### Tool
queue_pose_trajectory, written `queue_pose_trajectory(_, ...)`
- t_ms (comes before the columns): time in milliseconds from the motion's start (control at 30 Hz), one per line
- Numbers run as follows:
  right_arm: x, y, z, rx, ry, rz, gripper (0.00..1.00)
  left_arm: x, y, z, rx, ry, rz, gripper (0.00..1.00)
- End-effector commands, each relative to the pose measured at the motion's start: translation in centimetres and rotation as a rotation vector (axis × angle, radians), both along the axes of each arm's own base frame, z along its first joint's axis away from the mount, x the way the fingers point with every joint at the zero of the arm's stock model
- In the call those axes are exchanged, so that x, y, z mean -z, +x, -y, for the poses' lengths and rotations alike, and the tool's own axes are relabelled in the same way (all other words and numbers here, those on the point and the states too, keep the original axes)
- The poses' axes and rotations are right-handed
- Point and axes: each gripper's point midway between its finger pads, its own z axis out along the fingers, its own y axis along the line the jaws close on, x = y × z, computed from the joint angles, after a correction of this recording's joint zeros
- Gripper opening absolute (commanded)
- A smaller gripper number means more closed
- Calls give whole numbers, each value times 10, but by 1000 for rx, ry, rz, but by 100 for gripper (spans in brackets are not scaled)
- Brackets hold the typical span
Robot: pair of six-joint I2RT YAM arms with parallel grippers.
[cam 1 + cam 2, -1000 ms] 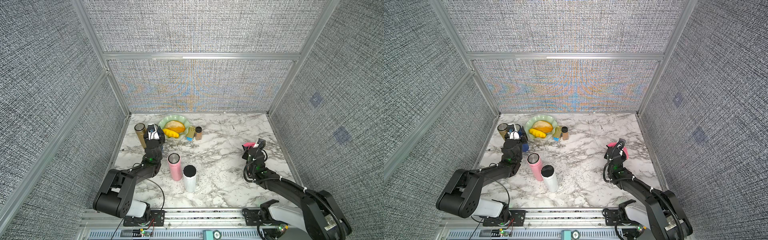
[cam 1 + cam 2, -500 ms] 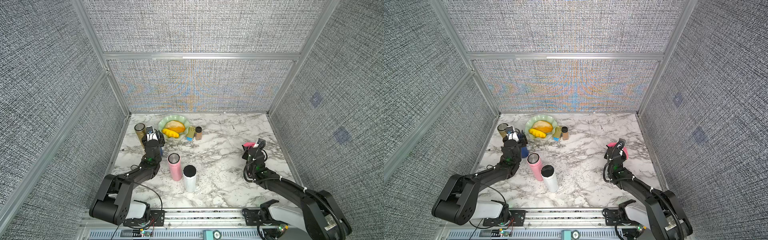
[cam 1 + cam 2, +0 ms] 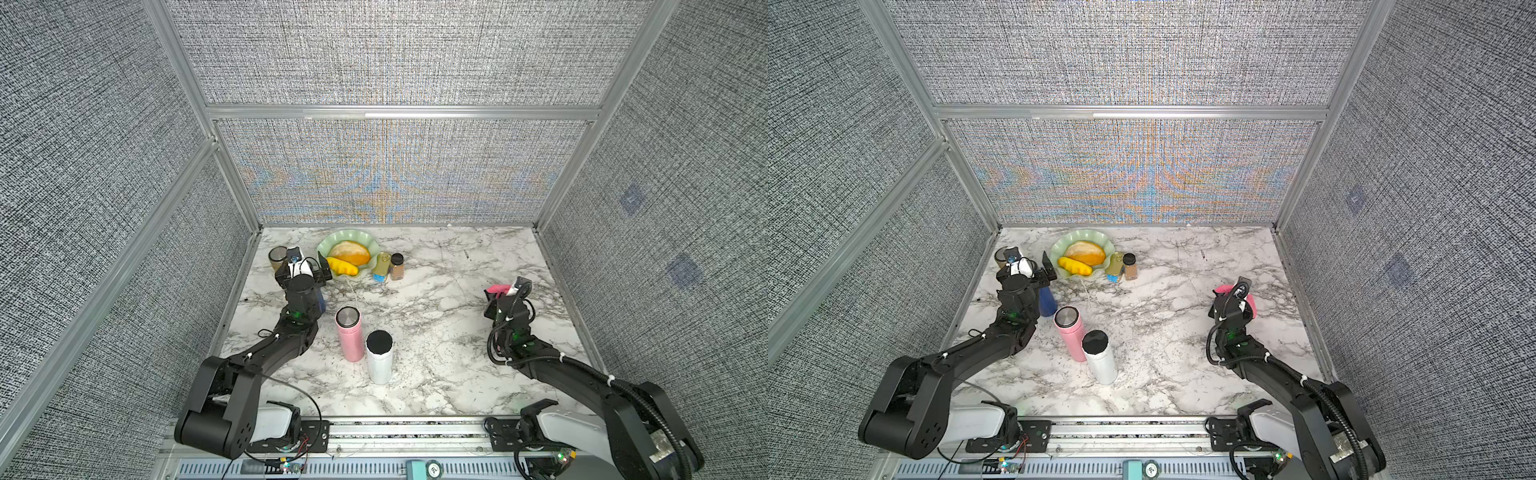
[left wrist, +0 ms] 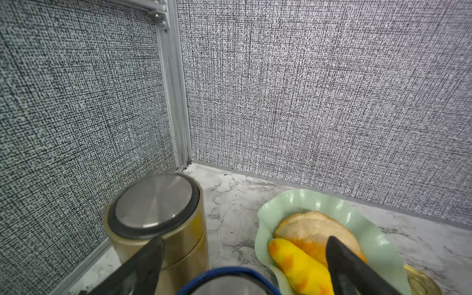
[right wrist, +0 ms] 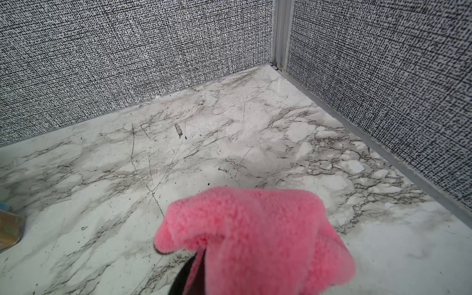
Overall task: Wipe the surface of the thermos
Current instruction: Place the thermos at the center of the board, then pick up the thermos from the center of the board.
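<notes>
Right gripper (image 3: pixel 503 291) pinches a pink cloth (image 5: pixel 255 235) over the marble tabletop (image 5: pixel 229 127), well apart from the blue thermos (image 3: pixel 1047 301) standing just below the left gripper (image 4: pixel 245 247), jaws spread wide, beside a gold thermos (image 4: pixel 158 204); the cloth touches neither, wiping seemingly still ahead, and no lettering is legible.

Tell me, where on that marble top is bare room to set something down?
Bare marble: the wide stretch between the white thermos and the pink cloth, and the back right corner behind that cloth. Crowded: the back left, around the gold thermos, green plate and spice jar.
</notes>
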Motion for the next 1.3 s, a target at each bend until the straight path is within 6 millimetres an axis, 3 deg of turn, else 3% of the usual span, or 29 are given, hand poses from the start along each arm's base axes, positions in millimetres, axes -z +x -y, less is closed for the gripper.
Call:
queue_pose_trajectory(0,-4,1,1,10,11,18,0,-20,-6,-11,-58,-42,-3,99)
queue_pose_trajectory(133,-3,1,1,10,10,16,0,-52,-16,-23,-126,-128,-41,99)
queue_pose_trajectory(267,-3,1,1,10,10,16,0,-86,-24,7,62,-256,-76,99)
queue_pose_trajectory(367,-3,1,0,8,11,15,0,-109,-47,21,206,-302,41,99)
queue_pose_trajectory(433,-3,0,0,7,10,16,0,-101,-65,7,167,-349,138,99)
queue_pose_trajectory(500,-3,0,0,7,10,15,0,-89,-77,7,190,-304,130,99)
queue_pose_trajectory(600,-3,1,-1,2,10,12,0,-91,-83,61,495,-181,13,99)
queue_pose_trajectory(700,-1,4,-1,5,3,-3,0,-89,-91,82,590,-188,-90,99)
queue_pose_trajectory(833,-1,4,-1,4,3,-11,0,-99,-131,120,771,-195,-17,99)
queue_pose_trajectory(1000,0,5,-1,13,1,-12,0,-101,-177,146,864,-241,7,99)
queue_pose_trajectory(1167,2,10,-1,24,-7,-30,0,-102,-192,160,889,-260,-7,97)
queue_pose_trajectory(1267,2,12,-1,30,-12,-34,0,-89,-194,180,905,-254,-79,91)
